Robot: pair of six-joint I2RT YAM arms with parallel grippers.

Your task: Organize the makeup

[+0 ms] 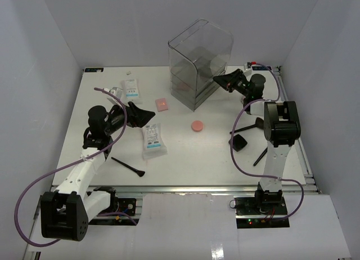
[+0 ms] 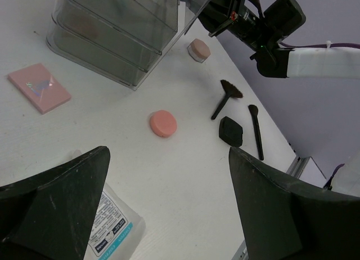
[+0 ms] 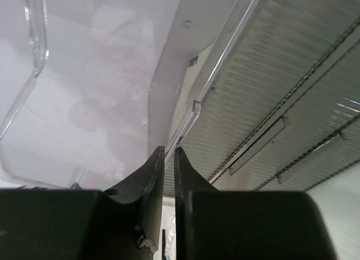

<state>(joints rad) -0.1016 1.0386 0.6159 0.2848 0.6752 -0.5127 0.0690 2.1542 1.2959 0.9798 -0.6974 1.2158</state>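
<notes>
The makeup lies spread over the white table. A round pink compact (image 1: 196,126) (image 2: 163,123) sits mid-table, with a pink square pad (image 1: 162,104) (image 2: 39,86) left of the clear box (image 1: 199,63). A beige compact (image 2: 198,49) rests by the box's corner. A black faceted compact (image 1: 240,142) (image 2: 231,130) and two black brushes (image 2: 226,97) (image 2: 256,130) lie on the right. My left gripper (image 1: 147,115) (image 2: 167,153) hovers open beside a white sachet (image 1: 153,140) (image 2: 109,226). My right gripper (image 1: 216,80) (image 3: 169,152) is shut on the box's thin clear edge (image 3: 194,108).
Another black brush (image 1: 128,166) lies near the left arm's base. One more white sachet rests at the back left. White walls enclose the table on three sides. The right arm's cable (image 1: 236,136) loops over the brushes.
</notes>
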